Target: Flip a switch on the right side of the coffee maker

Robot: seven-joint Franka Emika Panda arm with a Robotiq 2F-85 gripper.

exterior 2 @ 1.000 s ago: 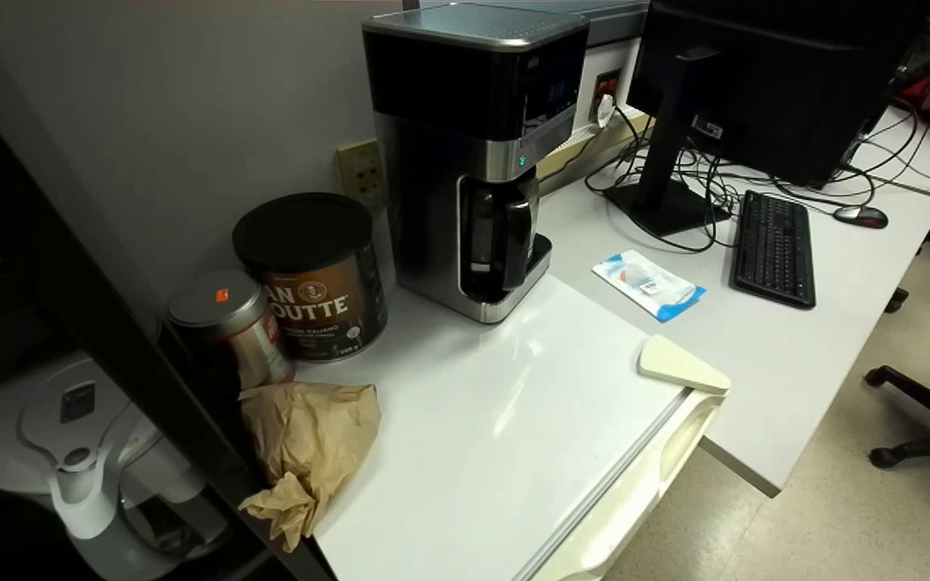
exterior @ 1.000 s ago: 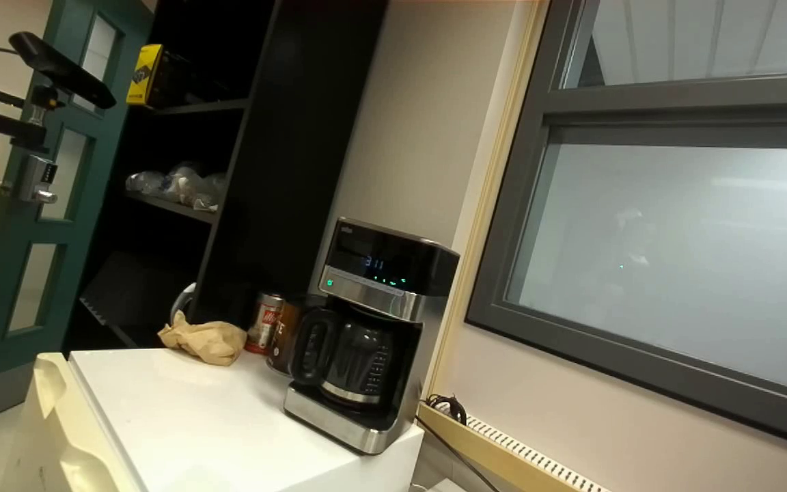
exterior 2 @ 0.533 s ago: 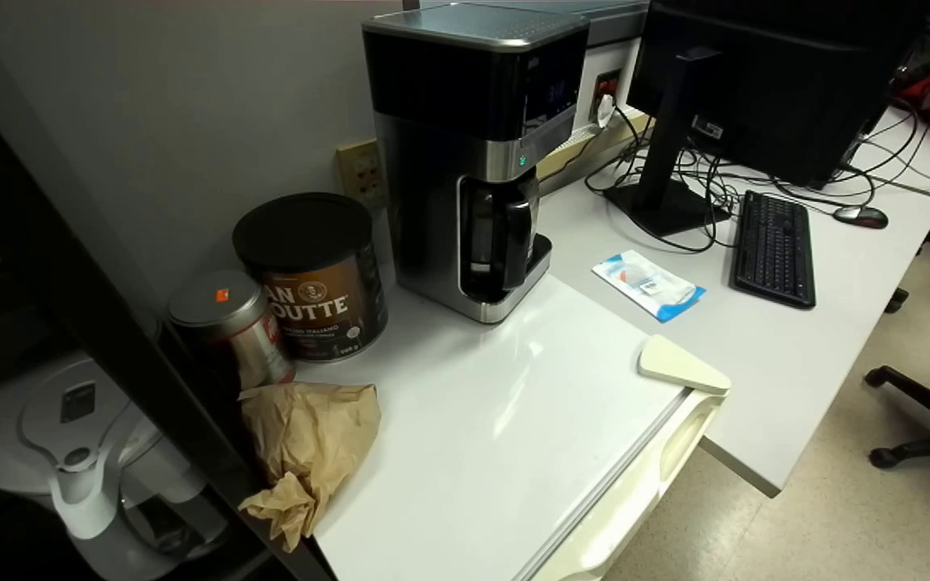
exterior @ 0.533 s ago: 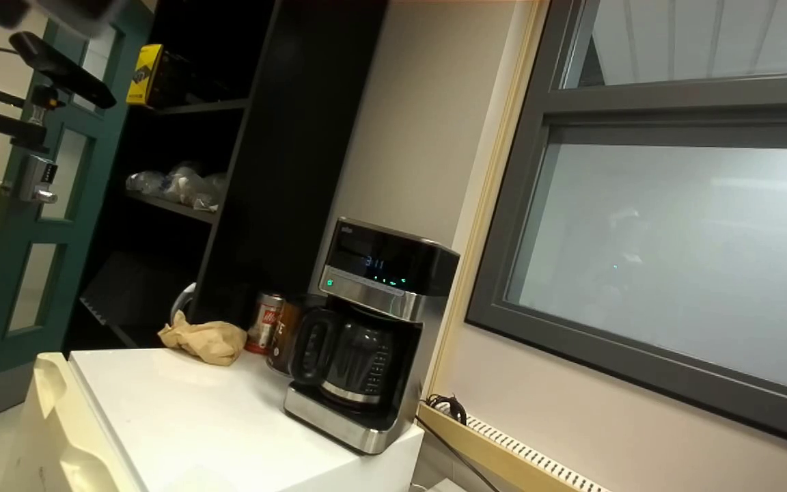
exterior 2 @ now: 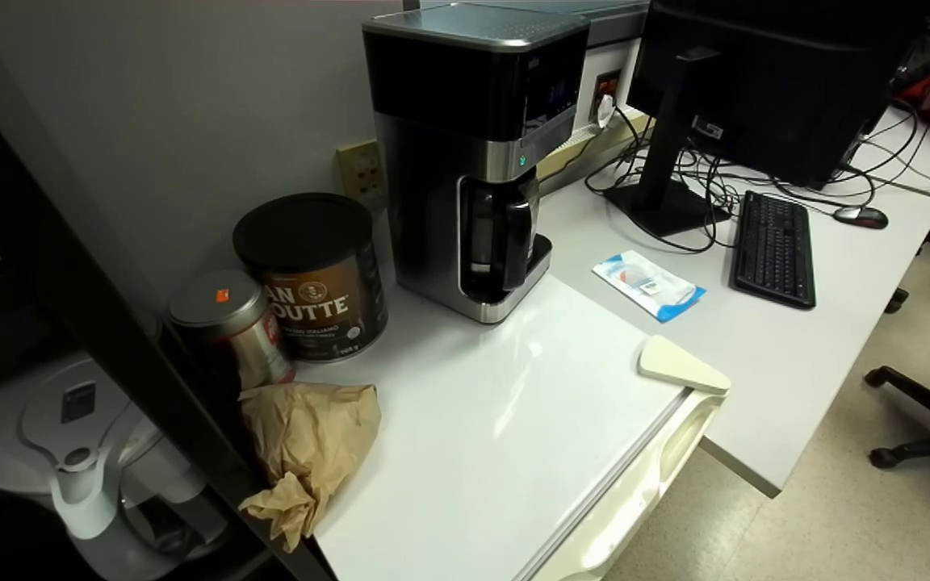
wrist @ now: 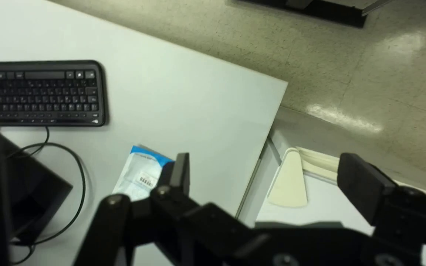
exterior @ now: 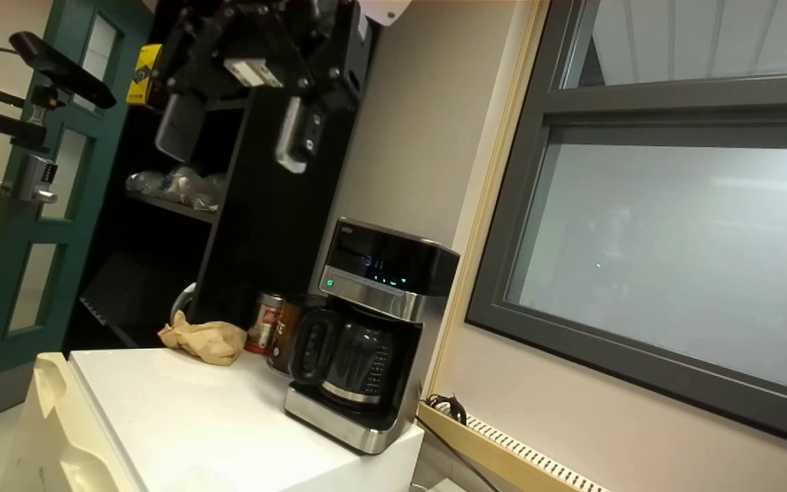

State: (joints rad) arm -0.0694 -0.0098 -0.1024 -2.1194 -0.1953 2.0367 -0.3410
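Exterior view: upright coffee maker [exterior 2: 461, 161] (front rightward)

fingers [exterior: 181, 128]: apart, pointing downward | arm [exterior: 384, 9]: white edge showing above

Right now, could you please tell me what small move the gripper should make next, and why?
I would probably ease the open gripper toward the coffee maker, slowly. In an exterior view the gripper hangs apart from it, and the wrist view shows the keyboard and packet but not the lit control panel. I cannot make out a side switch.
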